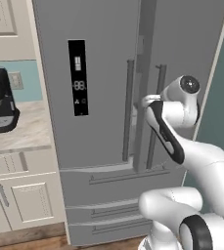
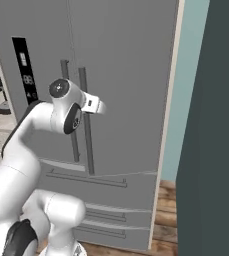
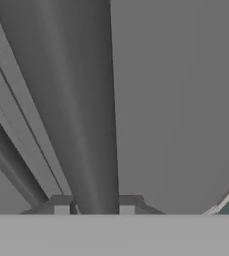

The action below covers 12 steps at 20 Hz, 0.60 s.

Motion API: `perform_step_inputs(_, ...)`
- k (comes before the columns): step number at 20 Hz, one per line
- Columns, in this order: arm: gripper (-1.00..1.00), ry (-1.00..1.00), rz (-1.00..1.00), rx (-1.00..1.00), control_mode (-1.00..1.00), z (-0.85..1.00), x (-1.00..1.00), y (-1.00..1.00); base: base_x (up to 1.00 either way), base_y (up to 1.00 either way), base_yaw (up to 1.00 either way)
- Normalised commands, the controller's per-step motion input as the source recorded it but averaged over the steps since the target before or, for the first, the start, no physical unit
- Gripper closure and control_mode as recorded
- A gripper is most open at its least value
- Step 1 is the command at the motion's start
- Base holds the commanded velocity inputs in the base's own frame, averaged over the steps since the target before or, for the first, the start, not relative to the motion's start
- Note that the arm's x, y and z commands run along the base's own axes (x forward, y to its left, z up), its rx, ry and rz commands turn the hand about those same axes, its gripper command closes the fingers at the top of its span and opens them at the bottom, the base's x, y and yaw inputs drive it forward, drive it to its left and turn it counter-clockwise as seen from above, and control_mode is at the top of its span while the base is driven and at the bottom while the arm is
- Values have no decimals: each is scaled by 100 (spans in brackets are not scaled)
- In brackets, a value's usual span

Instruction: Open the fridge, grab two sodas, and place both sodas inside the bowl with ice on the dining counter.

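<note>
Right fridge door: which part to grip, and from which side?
The right door's vertical bar handle, mid-height, approached straight from the front. The bar stands off the fridge door, so fingers fit either side; the gripper is shut on it that way now.

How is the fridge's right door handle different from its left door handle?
The long grey right door handle sits clamped between the pincer tips; the long grey left door handle has nothing touching it. In the left base view the robot's white arm hides part of the right handle, while the left one shows whole. Both are upright bars on the tall grey fridge, with the left door closed and the right door slightly ajar.
</note>
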Motion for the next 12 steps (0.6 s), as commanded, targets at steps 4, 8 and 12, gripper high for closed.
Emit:
perform_step_inputs(4, 100, 1, -4, 4, -100, 30, -71, -90, 0, 0, 0)
perform_step_inputs(8, 100, 4, -4, 1, -100, 25, -55, -100, 0, 0, 0)
perform_step_inputs(12, 100, 9, -4, 0, -100, 24, -42, -99, 0, 0, 0)
